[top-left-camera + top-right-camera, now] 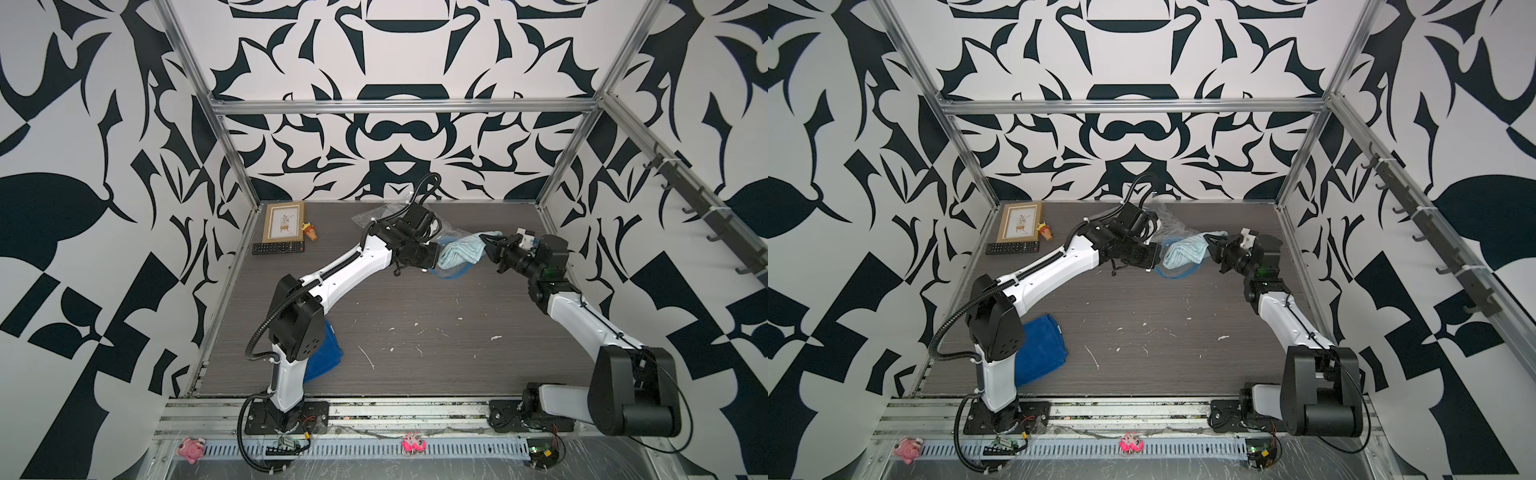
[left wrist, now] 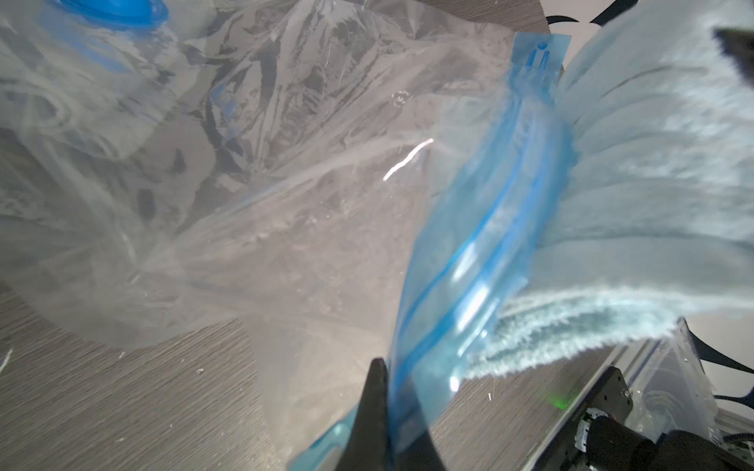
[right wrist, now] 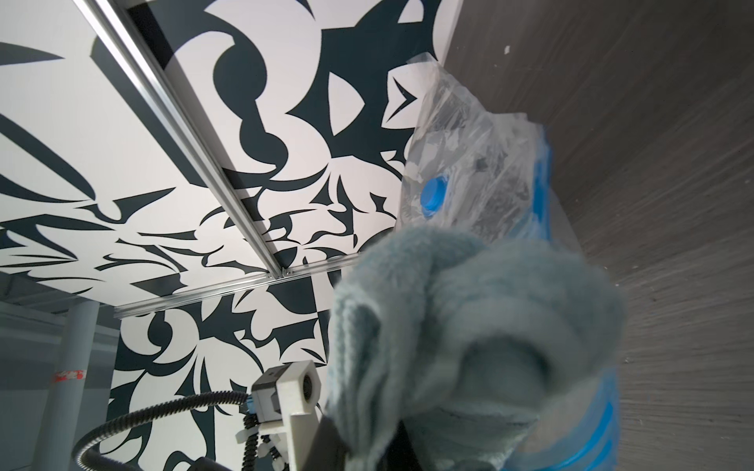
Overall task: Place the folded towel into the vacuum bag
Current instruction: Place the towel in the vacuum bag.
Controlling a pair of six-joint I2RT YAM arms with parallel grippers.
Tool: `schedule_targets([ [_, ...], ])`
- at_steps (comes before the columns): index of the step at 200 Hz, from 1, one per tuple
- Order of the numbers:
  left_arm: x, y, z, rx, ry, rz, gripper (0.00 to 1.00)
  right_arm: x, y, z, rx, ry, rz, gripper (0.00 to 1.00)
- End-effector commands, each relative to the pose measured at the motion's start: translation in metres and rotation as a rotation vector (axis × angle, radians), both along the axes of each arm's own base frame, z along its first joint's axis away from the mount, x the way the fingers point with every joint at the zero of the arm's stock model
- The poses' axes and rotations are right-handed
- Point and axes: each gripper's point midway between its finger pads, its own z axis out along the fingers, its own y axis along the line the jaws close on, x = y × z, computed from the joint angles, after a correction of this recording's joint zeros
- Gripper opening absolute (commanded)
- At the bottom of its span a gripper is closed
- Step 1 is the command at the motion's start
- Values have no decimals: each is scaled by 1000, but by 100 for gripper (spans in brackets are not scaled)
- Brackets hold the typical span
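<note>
Blue valve cap (image 3: 433,195): wrist views only

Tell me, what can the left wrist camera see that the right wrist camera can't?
Only the left wrist view shows the left gripper pinching the vacuum bag's blue zip strip. Only the right wrist view shows a white camera box with a ribbed black cable. Both show the light blue towel, the crinkly clear plastic and the round blue valve cap.
</note>
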Motion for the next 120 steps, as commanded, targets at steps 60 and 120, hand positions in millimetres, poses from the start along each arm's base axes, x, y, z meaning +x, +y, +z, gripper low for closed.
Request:
schedule_targets([
  [60, -7, -17, 12, -53, 96, 0, 0, -19, 41, 8, -140, -127, 50, 0],
  [120, -3, -19, 20, -63, 84, 12, 0, -43, 51, -26, -268, -73, 38, 0],
])
